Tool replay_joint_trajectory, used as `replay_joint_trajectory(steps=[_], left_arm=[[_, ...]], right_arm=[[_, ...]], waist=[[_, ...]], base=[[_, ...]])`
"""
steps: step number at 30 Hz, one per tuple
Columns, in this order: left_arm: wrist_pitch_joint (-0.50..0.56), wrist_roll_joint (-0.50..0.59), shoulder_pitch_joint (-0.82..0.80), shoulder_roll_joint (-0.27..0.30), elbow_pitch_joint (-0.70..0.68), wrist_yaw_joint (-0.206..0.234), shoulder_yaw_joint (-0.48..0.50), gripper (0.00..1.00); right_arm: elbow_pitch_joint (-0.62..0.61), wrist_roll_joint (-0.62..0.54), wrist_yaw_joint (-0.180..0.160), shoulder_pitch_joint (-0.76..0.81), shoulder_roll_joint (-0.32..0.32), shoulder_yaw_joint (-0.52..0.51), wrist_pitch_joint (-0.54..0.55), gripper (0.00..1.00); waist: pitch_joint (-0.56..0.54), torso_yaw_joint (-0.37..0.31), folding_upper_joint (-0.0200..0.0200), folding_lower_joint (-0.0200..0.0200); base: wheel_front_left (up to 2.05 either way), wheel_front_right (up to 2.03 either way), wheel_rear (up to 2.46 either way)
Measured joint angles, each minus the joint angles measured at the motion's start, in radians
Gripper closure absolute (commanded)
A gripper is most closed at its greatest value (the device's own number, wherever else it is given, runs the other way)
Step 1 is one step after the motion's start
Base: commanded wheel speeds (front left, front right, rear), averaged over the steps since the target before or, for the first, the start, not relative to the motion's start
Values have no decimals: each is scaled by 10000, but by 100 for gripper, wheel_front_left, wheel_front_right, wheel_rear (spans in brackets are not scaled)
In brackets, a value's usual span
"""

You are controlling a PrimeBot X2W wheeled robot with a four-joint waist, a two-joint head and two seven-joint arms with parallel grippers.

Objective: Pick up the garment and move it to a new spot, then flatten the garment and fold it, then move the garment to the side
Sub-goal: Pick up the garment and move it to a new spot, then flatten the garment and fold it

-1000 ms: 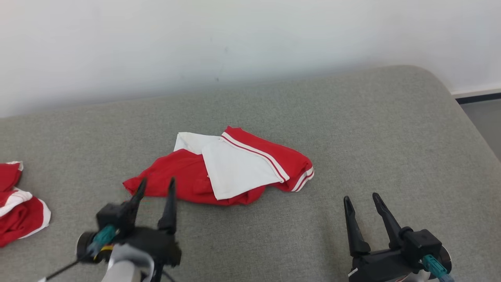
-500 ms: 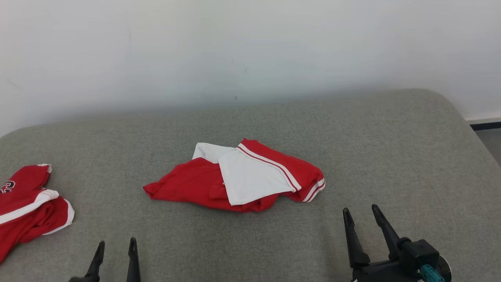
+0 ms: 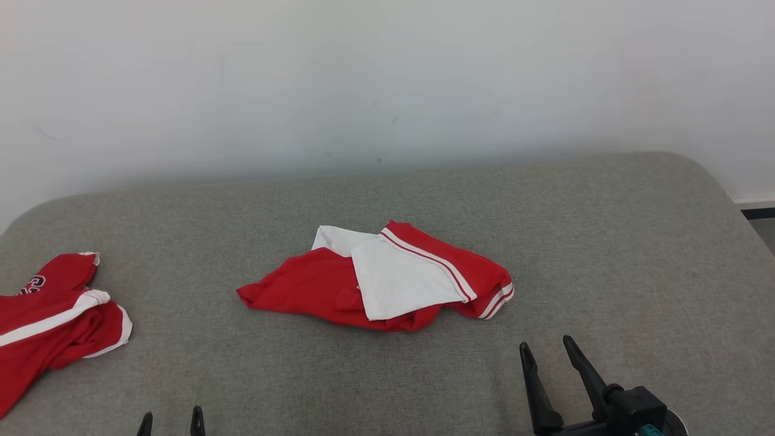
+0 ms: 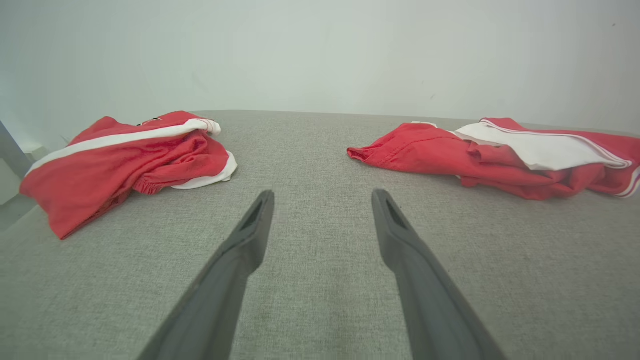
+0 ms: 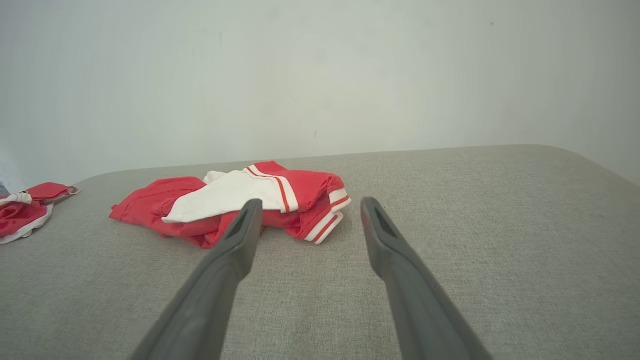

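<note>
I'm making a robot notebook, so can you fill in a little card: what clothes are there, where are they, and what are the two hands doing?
middle: red and white garment, crumpled, lying on the grey cushion
far left: second red garment, bunched up near the cushion's edge
left hand: open, empty, touching no garment
right hand: open, empty, nearer than the middle garment, apart from it
behind: pale wall

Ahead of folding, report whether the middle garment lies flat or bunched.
Bunched. The garment lies crumpled, its white panel flopped over wrinkled red cloth.
</note>
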Motion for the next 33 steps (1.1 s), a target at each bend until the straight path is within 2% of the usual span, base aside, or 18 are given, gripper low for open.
replay_joint_trajectory(steps=[8, 14, 25, 33], left_arm=[[0, -163, 89, -19, -105, 8, -295, 0], [0, -431, 103, -21, -71, 19, -794, 0], [0, -518, 34, -23, -77, 121, -1413, 0], [0, -704, -198, -21, -151, 192, -1743, 0]], right_arm=[[44, 12, -2, 3, -81, 276, 0, 0], [217, 35, 0, -245, -163, 947, 2, 0], [855, -6, 0, -944, -150, 1164, 0, 0], [1252, -228, 0, -1615, -224, 792, 0, 0]], waist=[[72, 209, 0, 0], [206, 600, 0, 1], [458, 2017, 0, 1], [971, 2916, 0, 1]], base=[[0, 0, 0], [0, 0, 0], [0, 0, 0], [0, 0, 0]])
